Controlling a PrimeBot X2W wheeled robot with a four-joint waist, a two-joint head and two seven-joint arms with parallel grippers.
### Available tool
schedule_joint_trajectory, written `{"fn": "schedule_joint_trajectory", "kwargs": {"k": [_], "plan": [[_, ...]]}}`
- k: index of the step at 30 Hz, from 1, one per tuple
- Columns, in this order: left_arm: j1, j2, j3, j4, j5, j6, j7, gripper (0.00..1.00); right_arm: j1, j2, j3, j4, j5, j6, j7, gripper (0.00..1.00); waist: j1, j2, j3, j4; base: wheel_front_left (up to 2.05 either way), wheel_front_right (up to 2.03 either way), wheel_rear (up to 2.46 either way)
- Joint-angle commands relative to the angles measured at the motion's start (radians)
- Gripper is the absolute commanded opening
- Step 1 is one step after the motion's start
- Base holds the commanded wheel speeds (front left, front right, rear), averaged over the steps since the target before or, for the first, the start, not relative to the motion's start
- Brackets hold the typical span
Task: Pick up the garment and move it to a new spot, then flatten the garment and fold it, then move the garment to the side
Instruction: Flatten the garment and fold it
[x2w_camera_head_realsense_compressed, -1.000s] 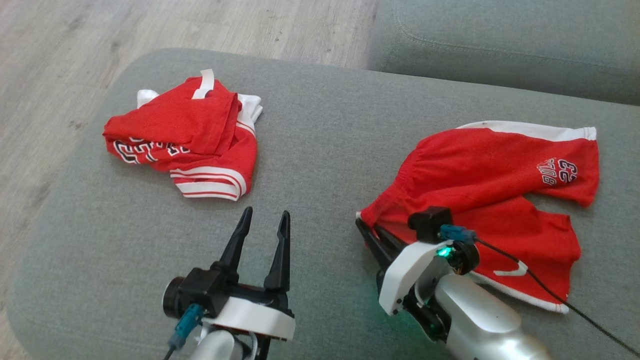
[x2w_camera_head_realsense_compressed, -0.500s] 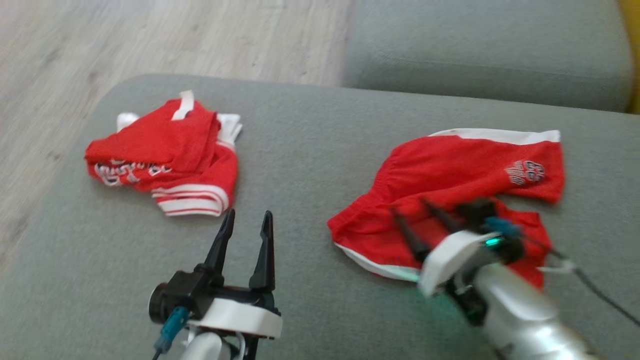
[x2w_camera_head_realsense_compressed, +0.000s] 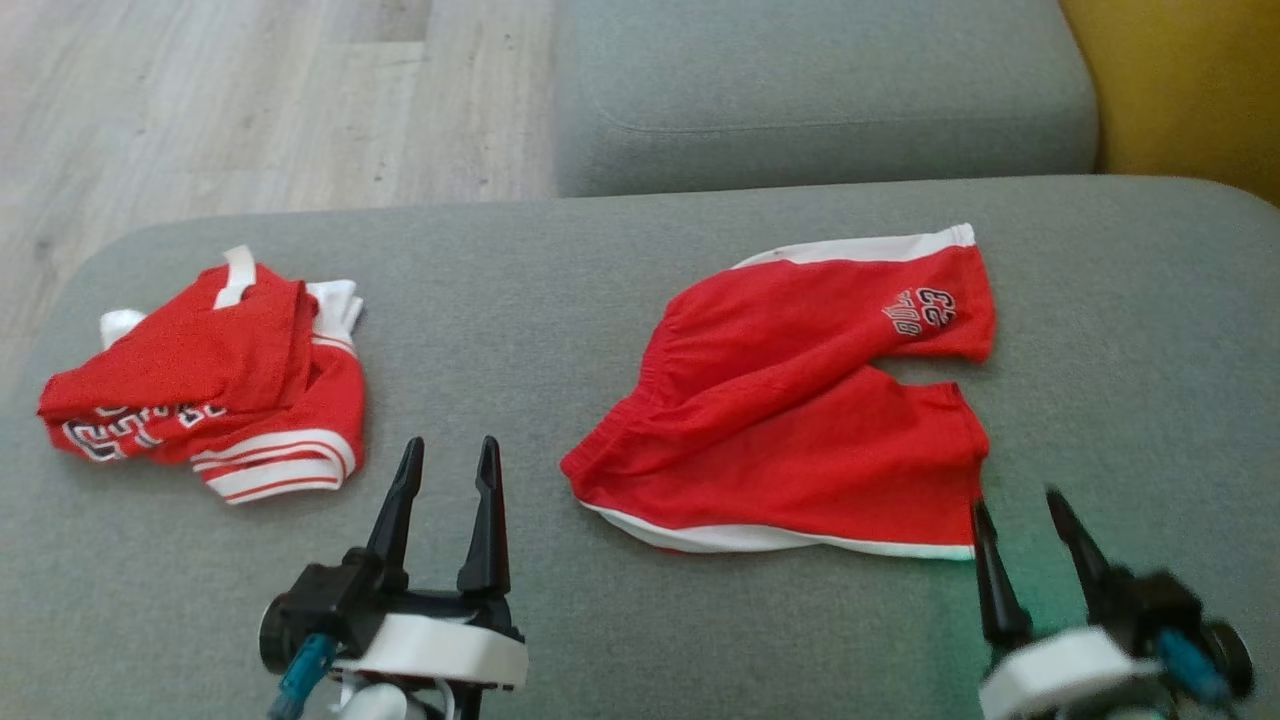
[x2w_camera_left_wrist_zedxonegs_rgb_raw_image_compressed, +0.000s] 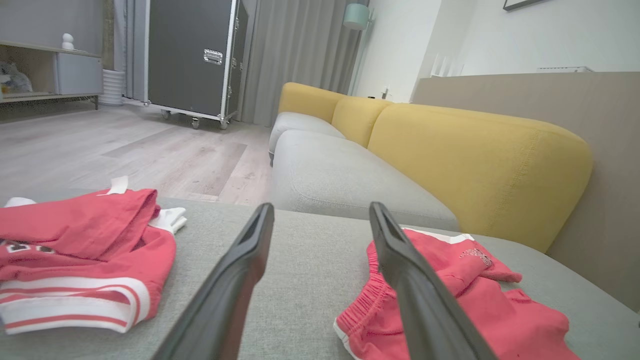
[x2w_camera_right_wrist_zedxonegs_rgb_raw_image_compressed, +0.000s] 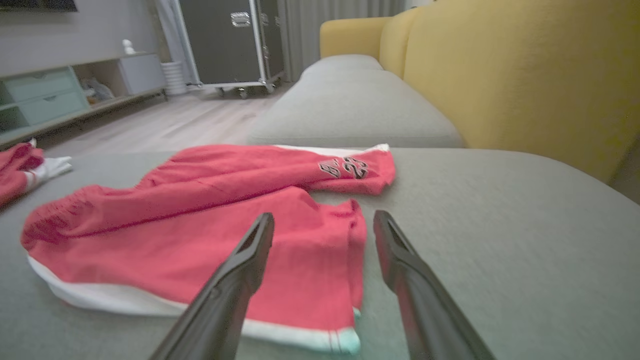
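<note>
Moved since before: right gripper (x2w_camera_head_realsense_compressed: 1015, 503) has let go of the waistband end of the red soft-knit shorts with white trim (x2w_camera_head_realsense_compressed: 790, 440) and drawn back to the near right. The head camera has also swung, so the whole scene sits further left.
Shorts, position: lying on the grey fabric sofa seat (x2w_camera_head_realsense_compressed: 560, 300), right of centre. The waistband (x2w_camera_head_realsense_compressed: 625, 420) points left and the two legs point right, the far leg carrying the printed 23 (x2w_camera_head_realsense_compressed: 925, 310). They look mostly flat, with a shallow crease between the legs.
Right gripper: fingers spread wide and holding nothing, hanging just off the near leg's hem corner (x2w_camera_right_wrist_zedxonegs_rgb_raw_image_compressed: 350, 340).
Left gripper: left gripper (x2w_camera_head_realsense_compressed: 452, 442) also spread wide and empty, over bare cushion between the two garments and touching neither.
Other garment: crumpled red jersey with white striped edging (x2w_camera_head_realsense_compressed: 210, 380), well apart at the left end of the seat.
Handling: light, limp cloth, judging by how it drapes. It will sag from any single pinch and drag on the textured cushion, but it is neither fragile nor slippery.
Where to hold: probably the thicker edges, meaning the gathered elastic waistband on one side and the red leg hems (x2w_camera_head_realsense_compressed: 975, 440) on the other. A pinch at each end would let the two grippers pull it taut and fold it without bunching.
</note>
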Motion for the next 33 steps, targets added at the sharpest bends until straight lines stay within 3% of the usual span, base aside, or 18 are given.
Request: {"fn": "schedule_joint_trajectory", "kwargs": {"k": [1, 10, 21, 33], "plan": [[-0.023, -0.001, 0.039, -0.028, 0.006, -0.005, -0.010, 1.00, -0.029, 0.002, 0.016, -0.062, -0.017, -0.001, -0.012, 1.00, 0.0001, -0.0001, 0.007, -0.010, 0.00, 0.00, 0.00], [-0.023, -0.001, 0.034, -0.022, 0.006, -0.013, -0.010, 1.00, 0.062, 0.007, 0.007, -0.134, -0.019, -0.001, -0.012, 1.00, 0.0001, -0.0001, 0.022, -0.024, 0.00, 0.00, 0.00], [-0.041, -0.001, 0.014, -0.023, 0.007, -0.018, -0.010, 1.00, 0.001, 0.008, -0.034, 0.115, -0.083, -0.001, 0.006, 1.00, 0.0001, -0.0001, 0.059, 0.000, 0.00, 0.00, 0.00], [-0.059, -0.001, 0.001, -0.019, 0.009, -0.018, -0.010, 1.00, -0.111, 0.008, -0.046, 0.254, -0.075, -0.001, -0.008, 1.00, 0.0001, -0.0001, 0.085, 0.029, 0.00, 0.00, 0.00]]}}
